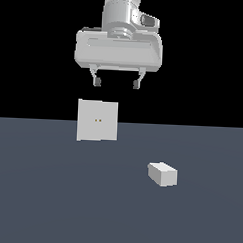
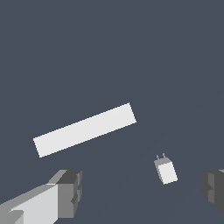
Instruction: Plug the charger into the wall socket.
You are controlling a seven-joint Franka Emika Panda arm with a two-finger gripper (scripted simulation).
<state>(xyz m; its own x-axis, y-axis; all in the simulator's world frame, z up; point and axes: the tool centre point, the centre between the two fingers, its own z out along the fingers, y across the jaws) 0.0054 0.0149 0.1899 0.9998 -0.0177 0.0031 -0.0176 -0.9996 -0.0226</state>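
Note:
The charger (image 1: 162, 174), a small white block, lies on the grey floor toward the exterior view's right; the wrist view shows the charger (image 2: 166, 170) with two short prongs at one end. The wall socket (image 1: 97, 121) is an upright white square plate with two tiny yellowish holes at its centre, and from above the wall socket (image 2: 85, 130) appears as a thin white bar. My gripper (image 1: 116, 83) hangs open high above both, holding nothing. Two grey fingertips show in the wrist view, far from each other.
A flat dark grey floor (image 1: 50, 200) spreads under everything, with a black background behind it.

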